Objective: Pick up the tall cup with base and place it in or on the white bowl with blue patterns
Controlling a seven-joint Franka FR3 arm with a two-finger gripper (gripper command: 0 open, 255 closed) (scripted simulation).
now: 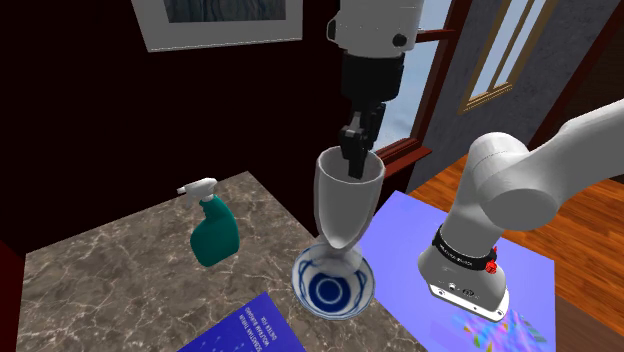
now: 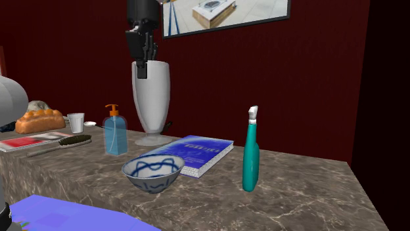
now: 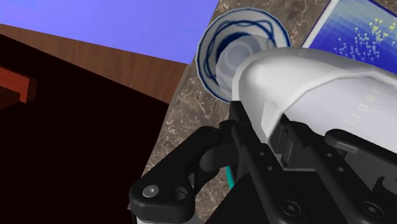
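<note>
Gripping the tall cup [image 1: 346, 205] by its rim, the gripper [image 1: 354, 163] was clamped on the cup wall, one finger inside, one outside. Cup hung upright, long axis vertical, base straight over the white bowl with blue patterns [image 2: 153, 174]. The second exterior view suggested a gap between base and bowl, so next move looked like plain descent

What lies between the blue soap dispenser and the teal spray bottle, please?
In the second exterior view, the white bowl with blue patterns and a blue book lie between them; the tall cup, clasped by the gripper, shows above that stretch.
</note>
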